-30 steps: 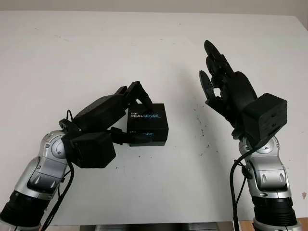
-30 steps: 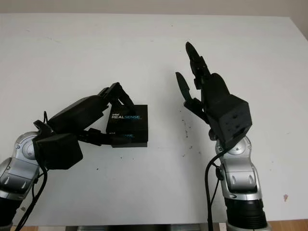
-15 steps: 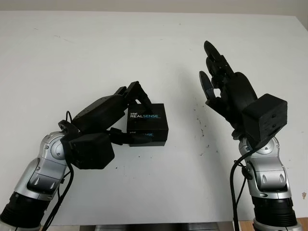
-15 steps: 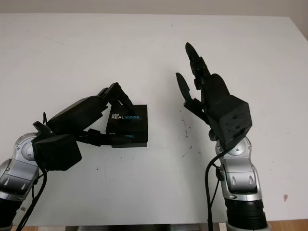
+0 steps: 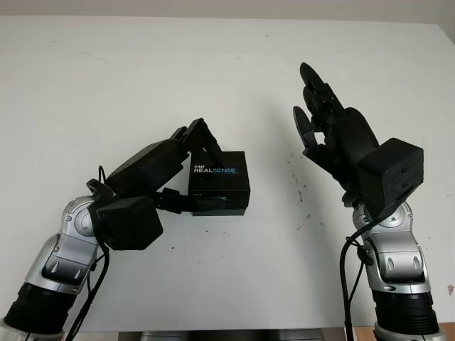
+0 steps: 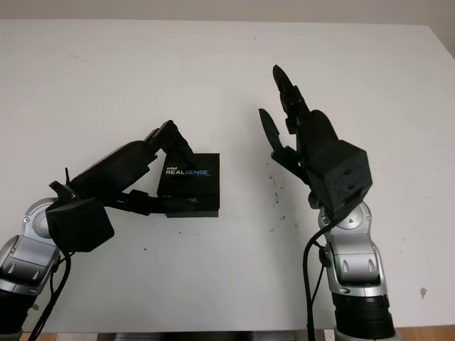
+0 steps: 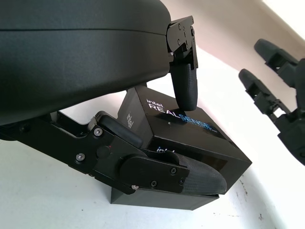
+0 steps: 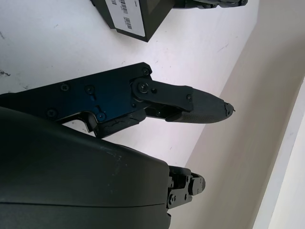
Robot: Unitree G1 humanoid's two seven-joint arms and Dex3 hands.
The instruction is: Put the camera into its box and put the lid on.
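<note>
The black camera box [image 5: 219, 183], printed "RealSense" on its lid, sits closed on the white table [image 5: 213, 71] left of centre. What it holds is hidden. My left hand [image 5: 202, 176] is shut on the box. One finger [image 7: 183, 86] presses down on the lid's far edge and the thumb [image 7: 167, 174] lies along the near side of the base. My right hand [image 5: 307, 106] is open, raised above the table to the right of the box and well apart from it. A corner of the box [image 8: 131, 16] also appears in the right wrist view.
Small dark specks [image 5: 297, 181] mark the table between the box and my right hand. The table's far edge runs along the back, with a pale wall [image 5: 227, 7] behind it.
My left forearm has hardly moved. The box and my right hand have stayed where they were.
</note>
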